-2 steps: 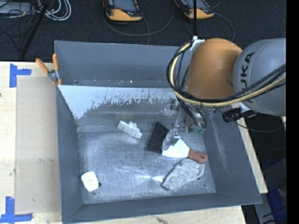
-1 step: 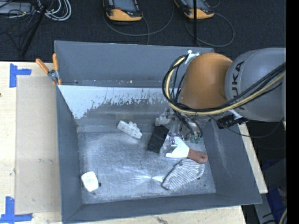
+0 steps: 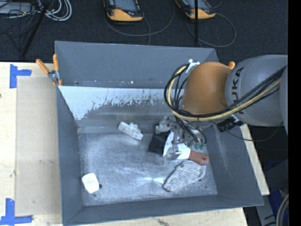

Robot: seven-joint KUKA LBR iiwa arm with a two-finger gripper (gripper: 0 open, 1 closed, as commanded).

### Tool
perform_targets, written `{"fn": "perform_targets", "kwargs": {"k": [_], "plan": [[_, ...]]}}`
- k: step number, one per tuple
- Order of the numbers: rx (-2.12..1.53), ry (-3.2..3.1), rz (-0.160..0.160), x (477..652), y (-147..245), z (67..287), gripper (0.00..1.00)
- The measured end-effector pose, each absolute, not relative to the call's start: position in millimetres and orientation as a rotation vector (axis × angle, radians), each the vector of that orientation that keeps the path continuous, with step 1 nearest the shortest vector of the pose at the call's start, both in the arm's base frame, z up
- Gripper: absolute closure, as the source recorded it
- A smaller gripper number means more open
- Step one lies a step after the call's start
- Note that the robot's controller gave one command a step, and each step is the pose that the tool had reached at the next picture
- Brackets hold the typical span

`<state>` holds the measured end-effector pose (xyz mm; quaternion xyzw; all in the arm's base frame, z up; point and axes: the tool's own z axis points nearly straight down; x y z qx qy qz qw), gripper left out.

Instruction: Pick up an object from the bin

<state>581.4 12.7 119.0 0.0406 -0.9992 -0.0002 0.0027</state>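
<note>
On the grey arm [image 3: 258, 95] of the robot the black letters "UKA" can be read, just beside the smooth orange-brown rounded cover [image 3: 207, 86] at the wrist. Black and yellow cables [image 3: 170, 95] make a loop around this cover. The arm comes in from the right and bends down into the grey metal bin [image 3: 117, 69], whose floor is dull and has many pale scratches.

The gripper [image 3: 178, 142] is a small grey metal part below the cover. It hangs low over the right middle of the bin floor. I cannot tell whether the pincer is spread or pressed together, because the cover and the cables hide much of it.

Directly at the gripper lies a black flat piece with straight edges [image 3: 156, 144], and a white flat piece [image 3: 170, 150] touches its right side. Whether the gripper touches either of them I cannot tell. Just to the right lies a brown-red rounded piece [image 3: 201, 159]. Below it is a grey and white striped soft piece with a dark rim [image 3: 184, 177], which looks like fabric or mesh.

Well apart to the left lies a white blocky plastic piece [image 3: 130, 130], tilted. A pale rounded small piece [image 3: 90, 182] lies near the front left corner.
</note>
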Motion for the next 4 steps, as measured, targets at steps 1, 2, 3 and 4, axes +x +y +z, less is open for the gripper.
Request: {"fn": "perform_targets", "kwargs": {"k": [1,2,3,4], "plan": [[-0.378,-3.117,-0.002,592.6,2.5,88.6,1.0],[-0.378,-3.117,-0.002,592.6,2.5,88.6,1.0],[-0.404,-3.108,0.0,586.4,1.9,123.2,1.0],[-0.412,-3.114,-0.001,587.6,1.2,166.2,1.0]]}}
